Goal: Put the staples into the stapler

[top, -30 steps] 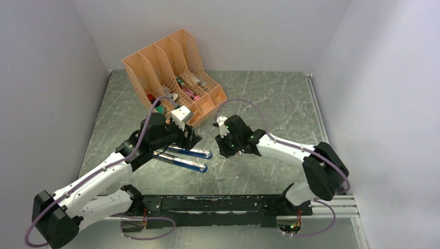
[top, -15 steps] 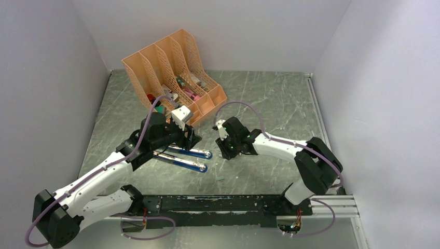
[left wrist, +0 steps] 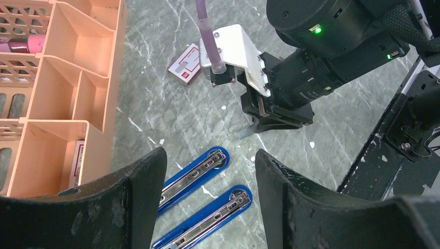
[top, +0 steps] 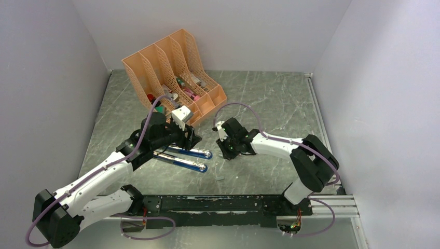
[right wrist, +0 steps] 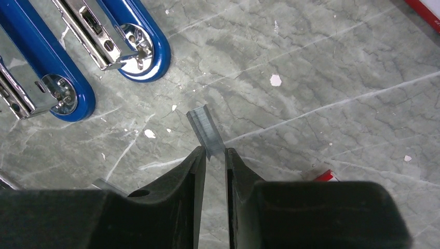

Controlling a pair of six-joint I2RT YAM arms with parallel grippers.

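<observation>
Right wrist view gives us the staples (right wrist: pixel 206 129) lying on the table (right wrist: pixel 332 67), their near end between the tips of the nearly closed right gripper (right wrist: pixel 215 155). We see two blue staplers (right wrist: pixel 148 49) lying flat just beside them, below the left gripper (left wrist: pixel 210 158), which is spread wide and empty.

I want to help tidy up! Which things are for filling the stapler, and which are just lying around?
For the job:
- two staplers, lying side by side
- staples
- right end effector, about to close on the staples
- left end effector, open over the staplers

Just lying about:
- orange organiser
- white-and-red box
</observation>
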